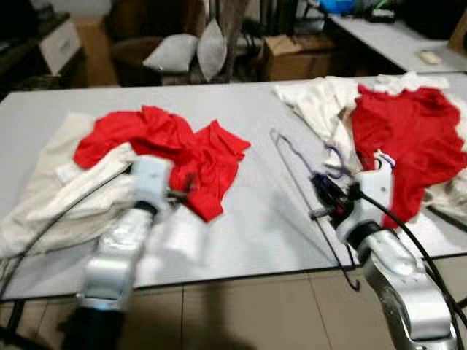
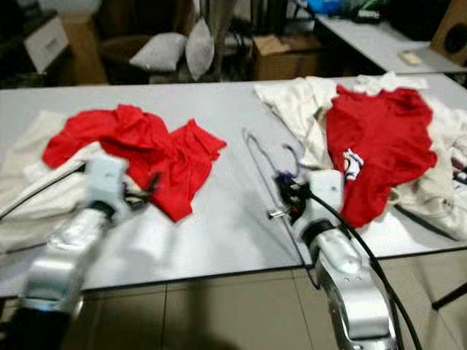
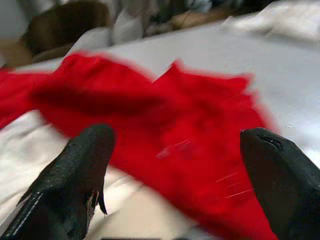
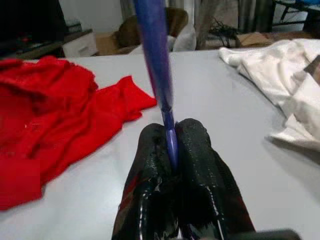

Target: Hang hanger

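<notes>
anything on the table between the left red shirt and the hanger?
Nothing: bare grey table separates the left red shirt from the hanger held by the right gripper, seen in both eye views.

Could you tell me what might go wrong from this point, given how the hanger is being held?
The right hand pinches only the thin blue hanger wire, so it could twist or slip. The hanger's end overhangs the table edge and might catch there. The open left hand is at the red shirt and could drag it.

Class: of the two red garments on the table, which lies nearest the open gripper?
The crumpled red garment on the robot's left; the open left gripper hovers at its edge. The other lies flatter, far right.
</notes>
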You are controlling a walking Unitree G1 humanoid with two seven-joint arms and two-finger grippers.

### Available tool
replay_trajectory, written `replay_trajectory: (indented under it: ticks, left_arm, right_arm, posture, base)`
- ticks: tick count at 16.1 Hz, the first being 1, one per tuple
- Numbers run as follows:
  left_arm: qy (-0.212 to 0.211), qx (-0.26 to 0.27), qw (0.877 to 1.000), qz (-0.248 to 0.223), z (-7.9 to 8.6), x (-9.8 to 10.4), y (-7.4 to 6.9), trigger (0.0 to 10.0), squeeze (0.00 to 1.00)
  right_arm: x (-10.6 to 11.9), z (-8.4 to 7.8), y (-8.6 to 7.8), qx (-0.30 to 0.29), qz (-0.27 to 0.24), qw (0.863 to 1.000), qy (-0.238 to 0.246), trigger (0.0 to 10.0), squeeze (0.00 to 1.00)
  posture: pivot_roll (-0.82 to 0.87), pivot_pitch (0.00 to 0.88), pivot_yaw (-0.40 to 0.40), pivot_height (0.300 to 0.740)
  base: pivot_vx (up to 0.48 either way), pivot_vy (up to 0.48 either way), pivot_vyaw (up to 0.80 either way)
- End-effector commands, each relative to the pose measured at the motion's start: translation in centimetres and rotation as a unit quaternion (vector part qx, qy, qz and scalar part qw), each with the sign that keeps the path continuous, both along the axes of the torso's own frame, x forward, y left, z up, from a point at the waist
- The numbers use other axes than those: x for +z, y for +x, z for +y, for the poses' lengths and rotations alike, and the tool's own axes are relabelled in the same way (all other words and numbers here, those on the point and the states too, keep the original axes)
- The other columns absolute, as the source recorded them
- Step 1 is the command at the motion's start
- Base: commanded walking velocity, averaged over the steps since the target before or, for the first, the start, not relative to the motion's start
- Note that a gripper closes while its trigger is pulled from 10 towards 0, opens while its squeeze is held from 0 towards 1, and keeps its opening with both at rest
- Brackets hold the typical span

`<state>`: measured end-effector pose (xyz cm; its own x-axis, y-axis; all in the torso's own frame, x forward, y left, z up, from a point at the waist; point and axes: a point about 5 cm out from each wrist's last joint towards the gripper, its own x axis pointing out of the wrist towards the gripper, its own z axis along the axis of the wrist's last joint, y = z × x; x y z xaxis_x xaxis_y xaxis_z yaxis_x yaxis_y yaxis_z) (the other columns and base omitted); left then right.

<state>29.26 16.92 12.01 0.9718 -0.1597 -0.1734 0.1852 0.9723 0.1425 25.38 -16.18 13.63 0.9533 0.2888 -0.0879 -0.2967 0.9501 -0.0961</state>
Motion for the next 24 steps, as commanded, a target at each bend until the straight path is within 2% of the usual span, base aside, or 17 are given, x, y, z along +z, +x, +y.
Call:
replay_trajectory:
  ticks: [1, 2, 3, 6, 7, 8, 12, 15, 17, 18, 19, 24]
  left_arm:
    - [-0.013, -0.033, 0.999, 0.003, -1.1, -0.2, 0.1, 10.0, 0.00]
    - [-0.033, -0.067, 0.997, 0.013, -1.8, -0.5, 0.2, 10.0, 0.99]
    - [-0.034, -0.105, 0.993, 0.028, -2.4, -1.0, 0.2, 10.0, 1.00]
    - [0.013, -0.123, 0.989, 0.080, -2.1, -2.3, 0.4, 10.0, 1.00]
    - [0.040, -0.141, 0.983, 0.108, -2.1, -3.2, 0.1, 10.0, 0.00]
    - [0.058, -0.152, 0.980, 0.119, -2.1, -3.8, 0.0, 10.0, 0.00]
    - [0.035, -0.124, 0.988, 0.085, -2.8, -4.2, 1.9, 10.0, 0.00]
    - [0.027, -0.100, 0.990, 0.092, -2.8, -4.7, 2.9, 10.0, 0.00]
    - [0.032, -0.092, 0.990, 0.099, -2.7, -5.0, 3.0, 10.0, 0.00]
    - [0.030, -0.088, 0.991, 0.099, -2.6, -5.1, 3.1, 4.8, 0.00]
    - [0.026, -0.090, 0.991, 0.096, -2.6, -5.1, 3.0, 0.0, 0.00]
    - [-0.002, -0.112, 0.991, 0.075, -3.4, -5.0, 3.0, 0.0, 0.00]
  right_arm:
    - [-0.2, -0.7, -0.2, -0.013, 0.004, 1.000, -0.004, 10.0, 0.00]
    - [-0.3, -0.8, -0.3, -0.016, 0.004, 1.000, -0.004, 10.0, 0.00]
    - [-0.3, -0.8, -0.3, -0.018, 0.004, 1.000, -0.006, 10.0, 0.00]
    - [-0.2, -1.1, -0.3, -0.022, 0.002, 1.000, -0.009, 10.0, 0.00]
    - [-0.3, -1.3, -0.3, -0.029, 0.004, 0.999, -0.013, 10.0, 0.00]
    - [-0.5, -1.5, -0.2, -0.040, 0.005, 0.999, -0.012, 10.0, 0.00]
    - [-0.6, -1.2, -0.2, -0.045, 0.004, 0.999, -0.007, 10.0, 0.00]
    - [-0.7, -1.4, -0.4, -0.052, 0.004, 0.999, -0.007, 10.0, 0.00]
    - [-0.6, -1.4, -0.4, -0.054, 0.004, 0.999, -0.007, 10.0, 0.00]
    - [-0.7, -1.4, -0.4, -0.054, 0.004, 0.998, -0.008, 10.0, 0.00]
    - [-0.7, -1.4, -0.4, -0.054, 0.004, 0.998, -0.008, 10.0, 0.00]
    - [-0.8, -1.3, -0.5, -0.053, 0.005, 0.998, -0.013, 10.0, 0.00]
  posture:
    - [0.02, 0.000, 0.038, 0.740]
    - [0.02, 0.000, 0.043, 0.740]
    - [0.01, 0.000, 0.046, 0.740]
    - [0.01, 0.000, 0.054, 0.740]
    - [0.01, 0.000, 0.054, 0.740]
    - [0.02, 0.000, 0.061, 0.740]
    - [0.01, 0.000, 0.068, 0.740]
    - [0.00, 0.000, 0.078, 0.740]
    - [0.00, 0.000, 0.080, 0.740]
    - [0.00, 0.000, 0.079, 0.740]
    - [0.00, 0.000, 0.080, 0.740]
    - [-0.01, 0.000, 0.080, 0.740]
  base:
    - [0.000, 0.000, 0.00]
    - [0.000, 0.000, 0.00]
    - [0.000, 0.000, 0.00]
    - [0.000, 0.000, 0.00]
    - [0.000, 0.000, 0.00]
    - [0.000, 0.000, 0.00]
    - [0.000, 0.000, 0.00]
    - [0.000, 0.000, 0.00]
    - [0.000, 0.000, 0.00]
    - [0.000, 0.000, 0.00]
    - [0.000, 0.000, 0.00]
    - [0.000, 0.000, 0.00]
